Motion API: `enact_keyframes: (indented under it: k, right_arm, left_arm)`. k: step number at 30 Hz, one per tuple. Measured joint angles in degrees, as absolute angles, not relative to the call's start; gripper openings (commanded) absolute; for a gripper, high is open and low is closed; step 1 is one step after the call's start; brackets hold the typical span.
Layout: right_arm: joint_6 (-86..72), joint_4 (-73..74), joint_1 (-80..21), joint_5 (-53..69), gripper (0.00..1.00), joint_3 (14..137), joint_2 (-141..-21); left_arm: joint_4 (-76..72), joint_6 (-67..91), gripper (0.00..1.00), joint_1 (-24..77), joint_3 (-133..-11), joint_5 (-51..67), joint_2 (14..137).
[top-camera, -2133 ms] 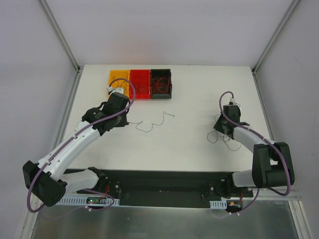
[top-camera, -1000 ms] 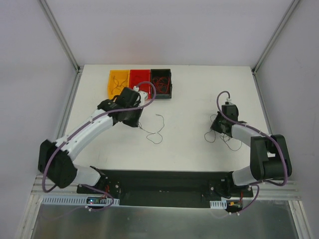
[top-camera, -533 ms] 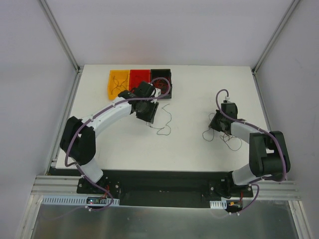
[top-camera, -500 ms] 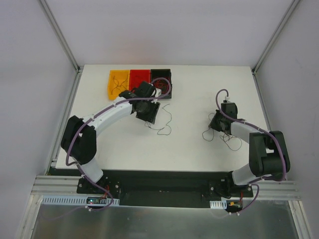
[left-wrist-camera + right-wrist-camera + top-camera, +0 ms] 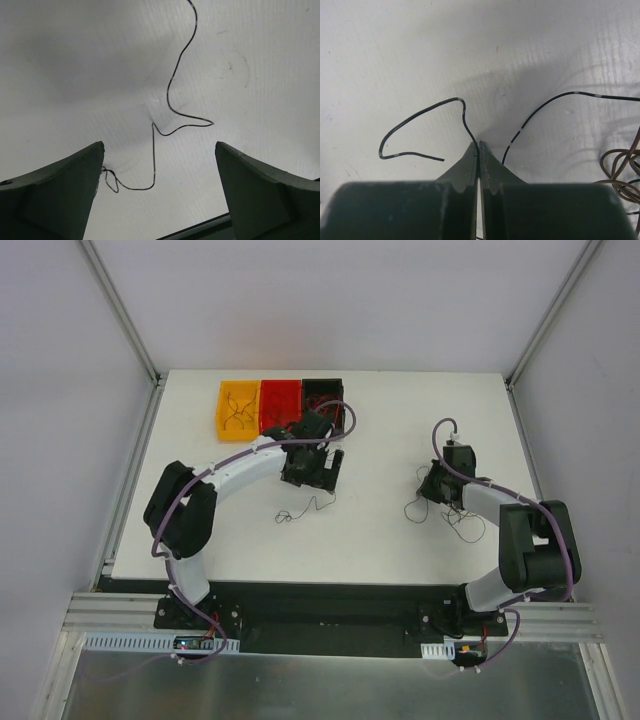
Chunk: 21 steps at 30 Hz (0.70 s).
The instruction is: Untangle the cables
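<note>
Since 2.1 s ago the left arm swings from the orange bin across to just in front of the black bin; the right arm barely shifts.

Left gripper: fingers spread wide, holding nothing. Loose black cable lies flat on the table under the gap. It is hair-thin and kinked. In the wrist view its long axis runs from the top edge down toward the fingers, ending in a small loop just beside one finger; contact cannot be told. In the top view it lies near-side of the gripper, running roughly left to right.

Right gripper: fingers closed tight, tips nipping the pinched black cable. It arcs up and left from the tips, then hooks back, free end pointing right. A banded black strand sweeps to the right edge, where a brown coil sits. All three lie on the right part of the table.
</note>
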State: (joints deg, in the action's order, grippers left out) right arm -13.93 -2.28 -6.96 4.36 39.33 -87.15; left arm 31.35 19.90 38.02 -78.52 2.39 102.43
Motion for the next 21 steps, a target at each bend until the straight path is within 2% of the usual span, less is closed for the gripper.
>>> enact_keyframes:
  k: [6, 8, 9, 11, 16, 18, 21]
  right_arm:
    - [-13.9, -2.3, -7.0, 5.2, 0.01, 39.8, -87.7]
    - [-13.9, -2.3, -7.0, 5.3, 0.01, 39.8, -87.7]
    - [-13.9, -2.3, -7.0, 5.4, 0.01, 39.9, -87.8]
    - [-13.9, -2.3, -7.0, 5.5, 0.01, 39.9, -87.8]
    - [-13.9, -2.3, -7.0, 5.7, 0.01, 39.9, -87.8]
    - [-13.9, -2.3, -7.0, 5.8, 0.01, 39.9, -87.9]
    - [-13.9, -2.3, -7.0, 6.2, 0.01, 39.9, -87.9]
  left_arm:
    - [30.1, 23.6, 0.96, 41.3, -81.6, 2.6, 108.2]
    - [30.1, 24.2, 0.95, 41.7, -82.1, 2.6, 109.5]
    - [30.0, 24.4, 0.91, 41.8, -82.4, 2.5, 110.1]
    - [29.7, 24.8, 0.76, 42.0, -82.6, 2.3, 111.2]
    - [29.8, 25.0, 0.19, 42.7, -82.5, -1.3, 112.4]
    - [29.3, 24.7, 0.02, 43.2, -82.1, -3.3, 112.0]
    - [28.8, 23.6, 0.0, 43.3, -80.3, -5.7, 110.7]
